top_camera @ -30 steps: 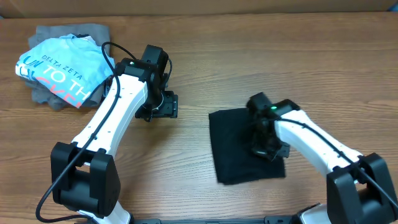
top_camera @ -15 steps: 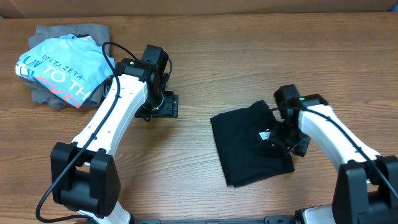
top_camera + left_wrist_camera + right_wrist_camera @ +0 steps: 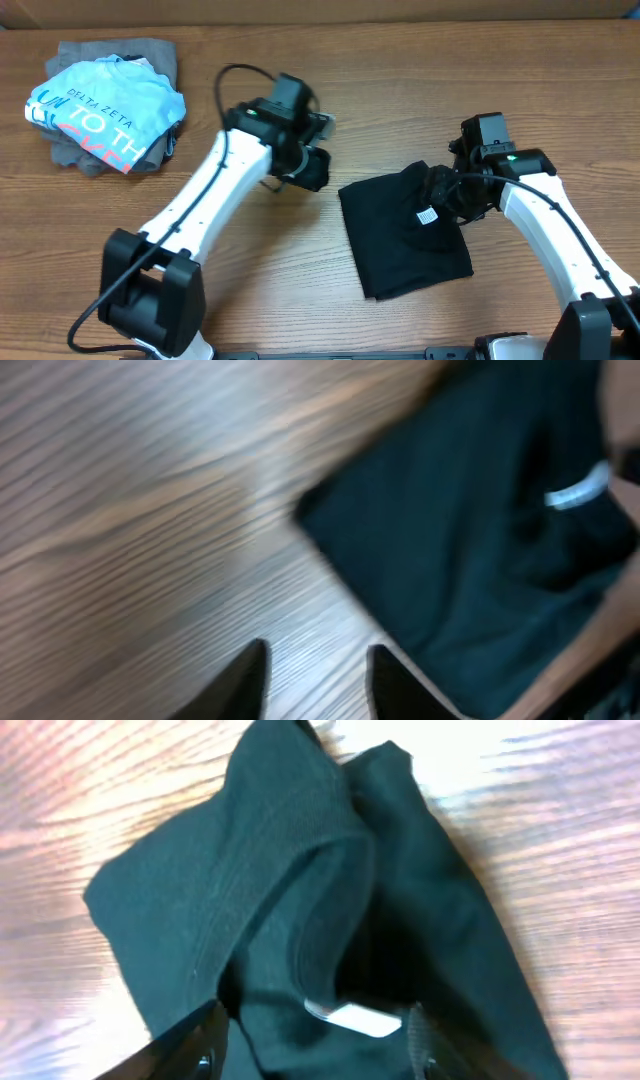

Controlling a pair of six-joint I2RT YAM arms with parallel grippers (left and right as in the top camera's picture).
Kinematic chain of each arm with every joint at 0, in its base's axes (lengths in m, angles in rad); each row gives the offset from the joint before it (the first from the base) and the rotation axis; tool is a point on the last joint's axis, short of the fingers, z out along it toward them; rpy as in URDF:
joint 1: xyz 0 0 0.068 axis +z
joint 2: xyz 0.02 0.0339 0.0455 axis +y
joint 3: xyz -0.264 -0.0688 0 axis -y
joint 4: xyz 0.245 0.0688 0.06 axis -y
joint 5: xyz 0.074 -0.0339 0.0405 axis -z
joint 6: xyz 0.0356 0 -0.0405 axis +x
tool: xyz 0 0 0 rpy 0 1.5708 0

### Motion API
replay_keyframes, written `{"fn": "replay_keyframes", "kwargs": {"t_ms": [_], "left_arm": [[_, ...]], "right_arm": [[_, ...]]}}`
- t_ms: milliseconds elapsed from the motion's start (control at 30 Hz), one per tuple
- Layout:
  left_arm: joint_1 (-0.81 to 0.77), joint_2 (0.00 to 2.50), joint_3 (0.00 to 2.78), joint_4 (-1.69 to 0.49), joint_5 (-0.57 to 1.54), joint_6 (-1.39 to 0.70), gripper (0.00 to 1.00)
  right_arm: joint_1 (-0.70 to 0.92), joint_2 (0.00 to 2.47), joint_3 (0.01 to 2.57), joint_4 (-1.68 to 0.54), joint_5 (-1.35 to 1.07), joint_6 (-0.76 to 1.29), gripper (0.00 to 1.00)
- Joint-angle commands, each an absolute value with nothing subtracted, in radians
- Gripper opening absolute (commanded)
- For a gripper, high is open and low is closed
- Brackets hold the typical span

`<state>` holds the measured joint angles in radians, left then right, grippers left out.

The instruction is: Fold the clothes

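Observation:
The clothes, a black T-shirt (image 3: 400,240), lie folded into a rough square right of the table's middle, with a bunched ridge near the top right corner. A small white neck label (image 3: 427,215) shows there. My right gripper (image 3: 443,193) hangs over that bunched corner. In the right wrist view it (image 3: 305,1045) is open, its fingers either side of the label (image 3: 355,1018) above the black fabric (image 3: 250,890). My left gripper (image 3: 312,168) hovers just left of the shirt's top left corner. In its blurred wrist view it (image 3: 315,680) is open over bare wood, beside the shirt (image 3: 480,540).
A light blue "DELTA ZETA" shirt (image 3: 105,108) lies on a grey garment (image 3: 120,52) at the far left corner of the wooden table (image 3: 250,290). The left arm (image 3: 215,190) stretches diagonally across the table's left half.
My left arm has swung right, toward the shirt, and its jaws have narrowed. My right gripper has opened and pulled up and toward the table's far side. The shirt's corner is now bunched, with the label showing.

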<state>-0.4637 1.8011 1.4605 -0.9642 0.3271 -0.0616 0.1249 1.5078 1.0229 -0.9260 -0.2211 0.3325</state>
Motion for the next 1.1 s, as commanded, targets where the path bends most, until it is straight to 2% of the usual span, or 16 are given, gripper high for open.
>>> {"fn": "replay_keyframes", "kwargs": {"t_ms": [0,133,167,233,333,400,433,500,533,567,733,833,900,933,1033,1067], "left_arm": [[-0.533,1.870,1.474,-0.934,0.381,-0.034,0.25],[-0.577,1.951,1.474,-0.907,0.383,-0.088,0.20],[-0.585,1.971,1.474,-0.901,0.384,-0.096,0.19],[-0.597,2.011,1.474,-0.886,0.389,-0.110,0.19],[-0.609,2.057,1.474,-0.866,0.406,-0.113,0.19],[-0.615,2.075,1.474,-0.861,0.413,-0.124,0.23],[-0.616,2.081,1.474,-0.857,0.413,-0.128,0.27],[-0.618,2.086,1.474,-0.846,0.412,-0.128,0.29],[-0.618,2.086,1.474,-0.839,0.413,-0.130,0.31],[-0.618,2.086,1.474,-0.836,0.412,-0.136,0.32],[-0.616,2.086,1.475,-0.836,0.412,-0.139,0.34],[-0.614,2.086,1.475,-0.835,0.412,-0.139,0.35],[-0.613,2.086,1.475,-0.837,0.413,-0.139,0.35],[-0.613,2.086,1.475,-0.837,0.413,-0.139,0.36],[-0.613,2.086,1.475,-0.832,0.413,-0.139,0.36],[-0.612,2.086,1.475,-0.830,0.412,-0.139,0.36]], "right_arm": [[0.124,1.540,0.942,-0.832,-0.240,0.305,0.51],[0.122,1.551,0.909,-0.799,-0.186,0.315,0.13],[0.122,1.551,0.910,-0.809,-0.154,0.331,0.08],[0.122,1.551,0.912,-0.831,-0.060,0.404,0.04],[0.122,1.551,0.912,-0.860,0.076,0.509,0.04],[0.122,1.551,0.912,-0.869,0.120,0.545,0.04],[0.122,1.551,0.912,-0.870,0.136,0.561,0.08],[0.122,1.551,0.912,-0.868,0.154,0.582,0.46],[0.122,1.551,0.912,-0.866,0.157,0.581,0.54],[0.122,1.550,0.914,-0.870,0.157,0.582,0.56],[0.119,1.527,0.986,-0.988,0.139,0.627,0.56],[0.120,1.482,1.015,-1.023,-0.055,0.510,0.56],[0.123,1.460,1.015,-1.048,-0.237,0.435,0.51],[0.123,1.459,1.014,-1.056,-0.252,0.434,0.50],[0.124,1.464,0.975,-1.069,-0.257,0.439,0.39],[0.124,1.468,0.930,-1.029,-0.222,0.445,0.32]]}}
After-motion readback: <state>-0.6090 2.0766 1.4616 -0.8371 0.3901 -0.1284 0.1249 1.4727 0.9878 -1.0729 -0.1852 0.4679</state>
